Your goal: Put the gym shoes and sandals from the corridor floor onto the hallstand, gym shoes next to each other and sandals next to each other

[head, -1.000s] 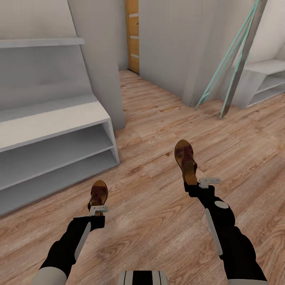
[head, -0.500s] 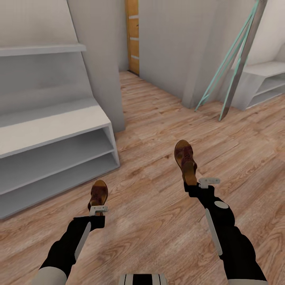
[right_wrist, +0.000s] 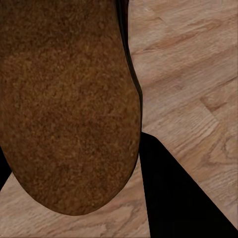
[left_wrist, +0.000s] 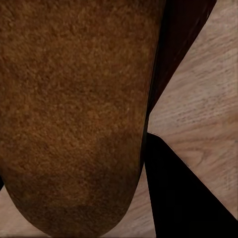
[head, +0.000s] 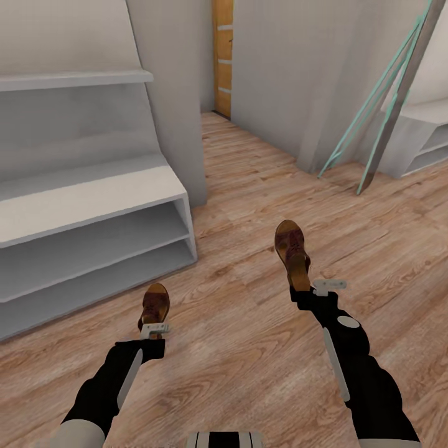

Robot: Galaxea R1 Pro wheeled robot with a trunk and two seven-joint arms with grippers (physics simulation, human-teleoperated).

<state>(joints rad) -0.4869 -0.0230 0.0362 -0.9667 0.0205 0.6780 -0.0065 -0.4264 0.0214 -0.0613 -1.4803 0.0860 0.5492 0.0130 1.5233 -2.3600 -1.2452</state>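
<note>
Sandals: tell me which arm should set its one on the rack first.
Left, probably. The left gripper holds its sandal nearer the hallstand, which stands on the robot's left. The right gripper and its sandal sit farther off, over open floor.

I'm looking into a home corridor, rendered in simulation. Light brown wood-plank laminate floor runs past plain pale walls. Left of it stands a low white-grey shoe rack with a thick top and two open tiers, a floating grey wall shelf above it. Beyond the rack is an orange-brown wooden door; far right, a leaning teal-framed ladder.
</note>
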